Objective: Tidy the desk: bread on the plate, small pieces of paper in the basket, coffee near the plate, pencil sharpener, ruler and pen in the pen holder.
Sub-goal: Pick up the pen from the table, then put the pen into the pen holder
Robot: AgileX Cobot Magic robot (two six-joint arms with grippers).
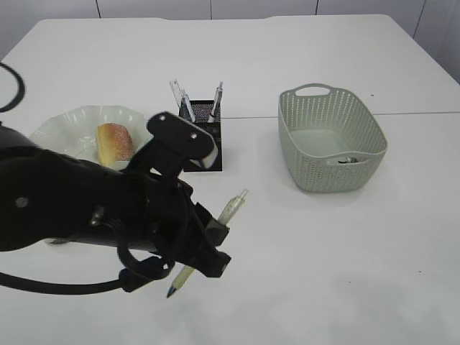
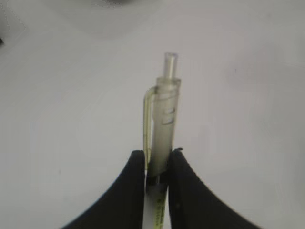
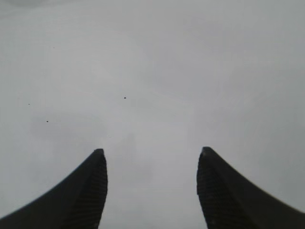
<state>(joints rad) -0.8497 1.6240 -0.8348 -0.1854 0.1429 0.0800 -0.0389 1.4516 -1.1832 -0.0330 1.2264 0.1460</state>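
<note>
Our left gripper (image 2: 157, 160) is clamped on the pen (image 2: 164, 124) at mid-barrel, clicker end free, likely so it can drop into the pen holder (image 1: 205, 136) beyond. Our right gripper (image 3: 152, 157) hangs with jaws apart, holding nothing, over the bare desk (image 3: 152, 71).

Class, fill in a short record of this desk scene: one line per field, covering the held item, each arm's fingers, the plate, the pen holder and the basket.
Held item: pen, pinched by the left gripper
Right gripper: fingers apart, nothing between them
Plate: bread on it
Pen holder: clear items standing inside
Basket: something small lies at the bottom, too small to identify
</note>
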